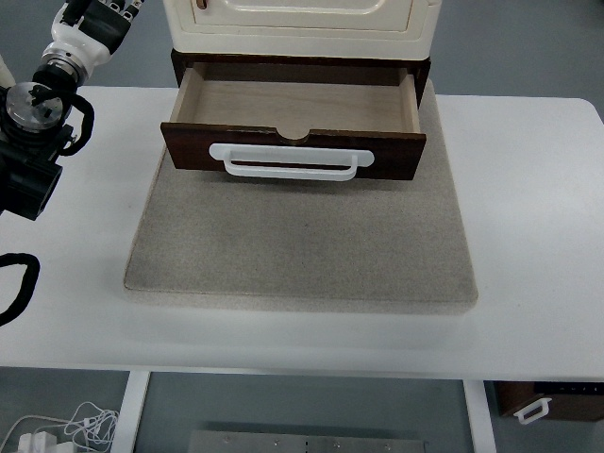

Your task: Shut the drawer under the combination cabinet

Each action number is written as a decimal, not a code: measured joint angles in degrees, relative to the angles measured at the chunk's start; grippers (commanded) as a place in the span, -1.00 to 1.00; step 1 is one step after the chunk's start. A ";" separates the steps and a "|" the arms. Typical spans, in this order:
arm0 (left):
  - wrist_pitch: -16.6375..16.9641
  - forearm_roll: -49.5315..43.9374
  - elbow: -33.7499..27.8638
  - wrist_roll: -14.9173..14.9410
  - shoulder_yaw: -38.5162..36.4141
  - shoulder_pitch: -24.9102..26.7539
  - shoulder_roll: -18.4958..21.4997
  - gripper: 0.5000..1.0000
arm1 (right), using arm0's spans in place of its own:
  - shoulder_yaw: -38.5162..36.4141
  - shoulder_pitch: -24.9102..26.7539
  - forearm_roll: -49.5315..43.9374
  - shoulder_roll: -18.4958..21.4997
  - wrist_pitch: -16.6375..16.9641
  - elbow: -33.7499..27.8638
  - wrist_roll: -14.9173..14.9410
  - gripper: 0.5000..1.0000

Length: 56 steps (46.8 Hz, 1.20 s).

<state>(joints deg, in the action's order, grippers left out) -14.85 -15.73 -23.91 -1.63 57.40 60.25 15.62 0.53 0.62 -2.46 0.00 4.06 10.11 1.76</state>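
A cream cabinet (pixel 302 24) stands at the back of the table on a dark wood base. Its drawer (pixel 294 118) is pulled out toward me, dark brown outside, pale wood inside, and holds nothing. A white bar handle (pixel 290 162) runs across the drawer front. My left arm (pixel 38 123) rises along the left edge; its hand (pixel 94 19) is at the top left corner, to the left of the cabinet and apart from the drawer. The hand is cut off by the frame edge. The right arm is out of view.
A grey felt mat (pixel 302 245) lies under the cabinet and spreads toward the near edge of the white table (pixel 538 208). Below the table, cables (pixel 57 429) lie at the bottom left and a second brown drawer with a white handle (pixel 547 401) at the bottom right.
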 measured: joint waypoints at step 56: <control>-0.82 1.11 -4.62 0.07 0.23 0.30 7.10 0.99 | 0.00 0.00 0.00 0.00 -0.01 0.00 0.00 0.81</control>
<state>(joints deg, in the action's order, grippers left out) -15.68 -14.62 -28.53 -1.56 57.63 60.55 22.71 0.53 0.61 -2.46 0.00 4.05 10.11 1.76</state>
